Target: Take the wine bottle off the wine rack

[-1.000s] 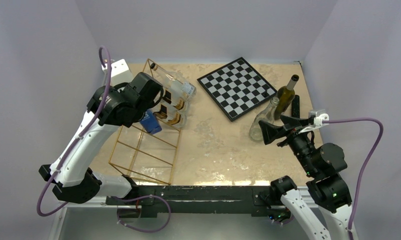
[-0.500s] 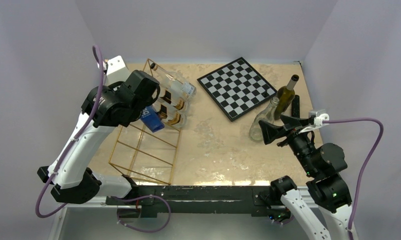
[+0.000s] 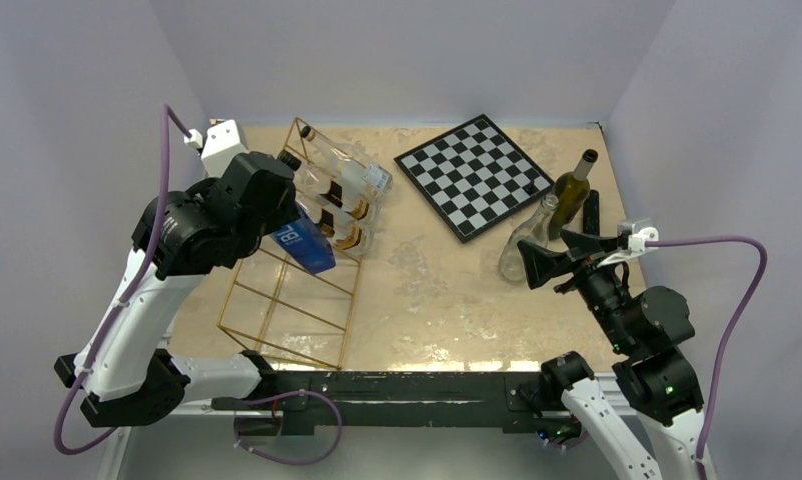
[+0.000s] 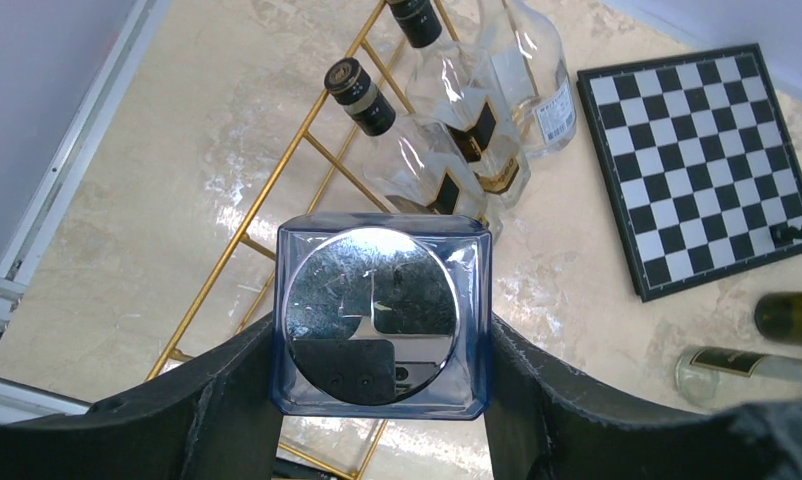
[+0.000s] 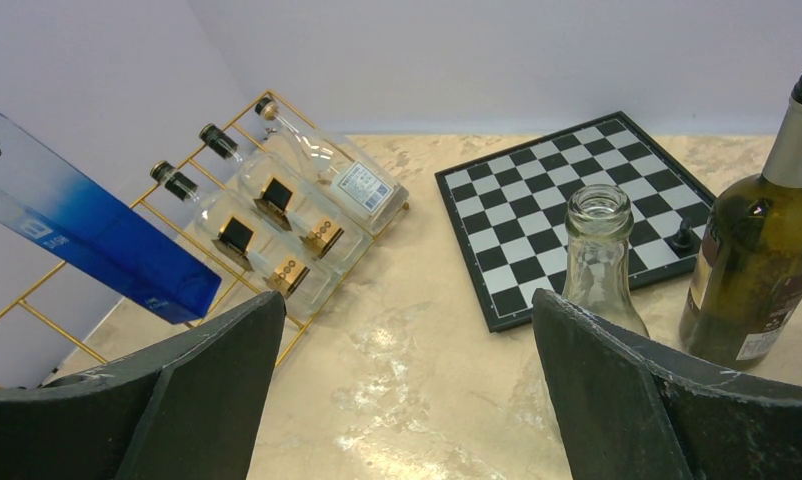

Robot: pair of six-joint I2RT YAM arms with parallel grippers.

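The gold wire wine rack (image 3: 277, 346) lies at the left of the table and shows in the left wrist view (image 4: 273, 185). My left gripper (image 3: 277, 228) is shut on the top end of a blue square bottle (image 3: 307, 247), which hangs tilted above the rack's bars. In the left wrist view the fingers (image 4: 227, 395) press both sides of the blue bottle (image 4: 382, 315), whose round mirrored cap faces the camera. The bottle also shows in the right wrist view (image 5: 87, 235). My right gripper (image 3: 542, 262) is open and empty at the right, above bare table (image 5: 407, 400).
Three clear bottles (image 3: 342, 195) with black caps lie side by side on the rack's far end (image 4: 447, 150). A chessboard (image 3: 474, 175) lies at the back. A green wine bottle (image 3: 574, 190) and an empty clear bottle (image 3: 527, 245) stand just beyond my right gripper.
My left arm has turned a little in place, tilting the blue bottle with it; more of its body shows now. The right arm has not moved.
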